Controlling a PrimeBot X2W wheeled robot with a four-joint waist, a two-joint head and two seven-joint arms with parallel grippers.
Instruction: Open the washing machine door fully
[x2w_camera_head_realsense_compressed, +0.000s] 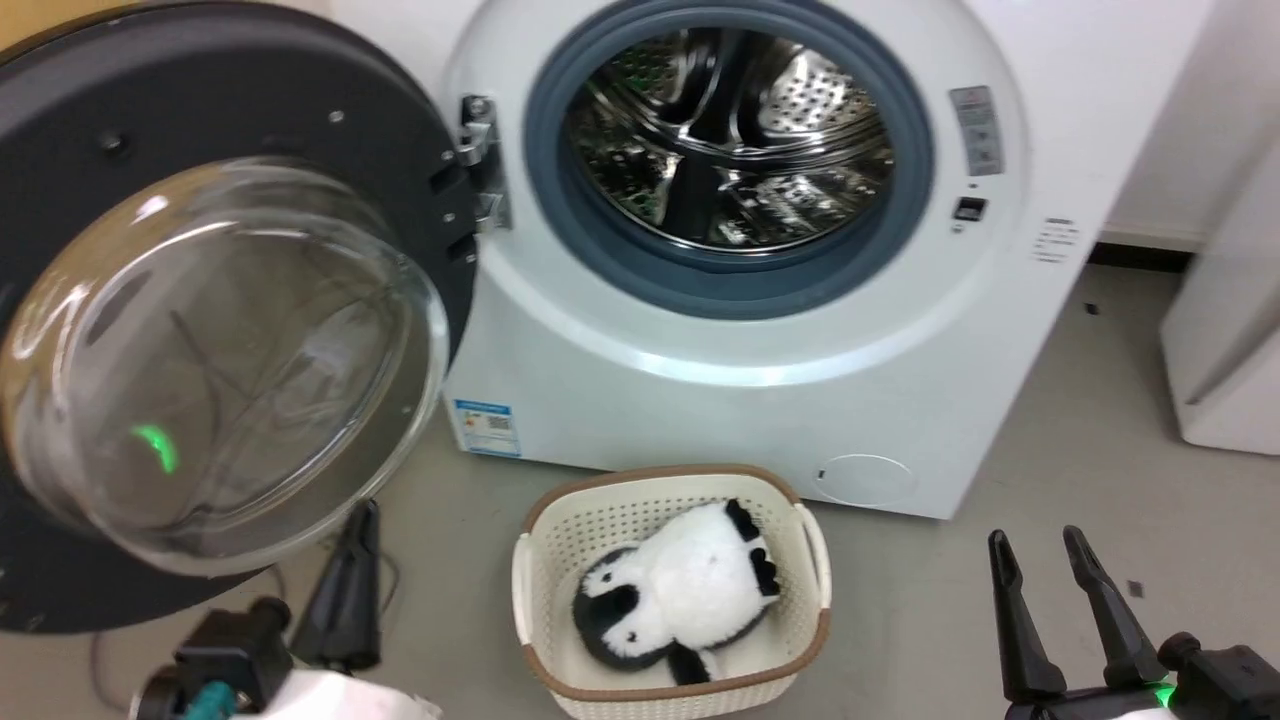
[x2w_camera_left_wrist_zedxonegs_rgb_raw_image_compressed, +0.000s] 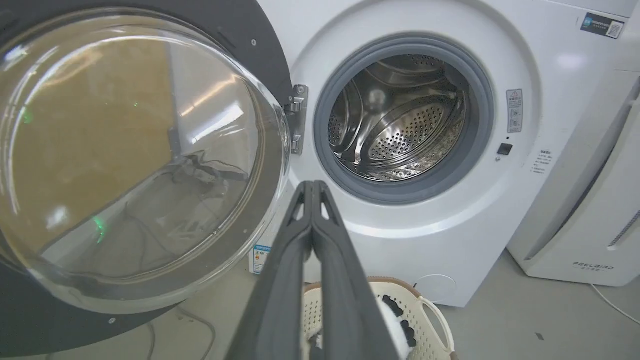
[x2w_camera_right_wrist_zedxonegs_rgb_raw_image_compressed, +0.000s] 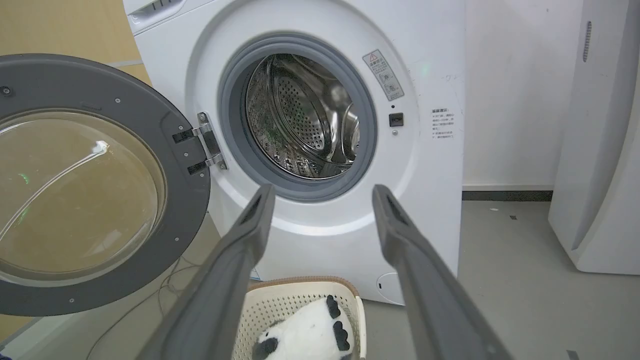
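Observation:
The washing machine door (x2w_camera_head_realsense_compressed: 220, 350) stands swung wide to the left on its metal hinge (x2w_camera_head_realsense_compressed: 480, 165), glass bowl facing me. It also fills the left of the left wrist view, washing machine door (x2w_camera_left_wrist_zedxonegs_rgb_raw_image_compressed: 130, 155), and of the right wrist view, washing machine door (x2w_camera_right_wrist_zedxonegs_rgb_raw_image_compressed: 85, 195). The white washing machine (x2w_camera_head_realsense_compressed: 760, 400) shows its steel drum (x2w_camera_head_realsense_compressed: 730, 140) uncovered. My left gripper (x2w_camera_head_realsense_compressed: 362, 512) is shut on nothing, just below the door's lower rim; its pressed fingers (x2w_camera_left_wrist_zedxonegs_rgb_raw_image_compressed: 312, 187) point at the machine's front. My right gripper (x2w_camera_head_realsense_compressed: 1035, 540) is open at the lower right, away from the machine, right gripper (x2w_camera_right_wrist_zedxonegs_rgb_raw_image_compressed: 320, 192).
A cream laundry basket (x2w_camera_head_realsense_compressed: 540, 560) holding a black-and-white plush toy (x2w_camera_head_realsense_compressed: 680, 590) sits on the grey floor in front of the machine. A second white appliance (x2w_camera_head_realsense_compressed: 1230, 330) stands at the right. A cable (x2w_camera_left_wrist_zedxonegs_rgb_raw_image_compressed: 200, 325) lies on the floor under the door.

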